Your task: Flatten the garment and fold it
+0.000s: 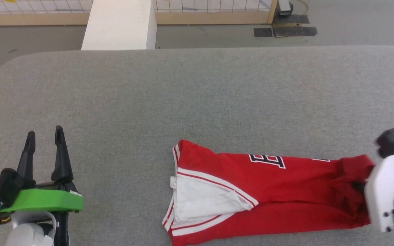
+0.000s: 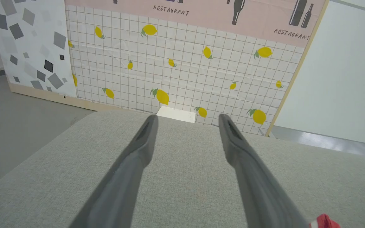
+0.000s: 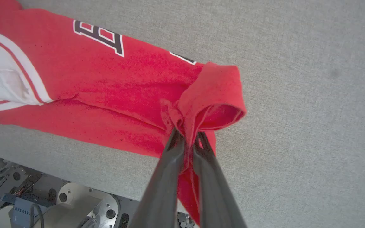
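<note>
We see the garment (image 1: 268,191) lying as a long, narrow band on the near part of the grey fabric-covered bench (image 1: 197,102). In the head view it is right of centre and close to the near edge. Its white sleeve (image 1: 204,201) with striped trim lies at the left end, and part of a black, white-outlined letter (image 1: 267,160) shows along the far edge of the red cloth.

Our right pincer (image 3: 187,136) is pressed together on a bunched fold of red cloth at the garment's right end. In the right wrist view the hem there curls into an open loop just past the fingertips. That end seems slightly lifted off the bench, though we cannot be sure.

Our left pincer (image 1: 44,131) sits at the lower left, well apart from the garment, with its fingers spread over bare bench. Beyond the far edge stand a white block (image 1: 120,24) and a lemon-patterned wall panel (image 2: 182,72).
</note>
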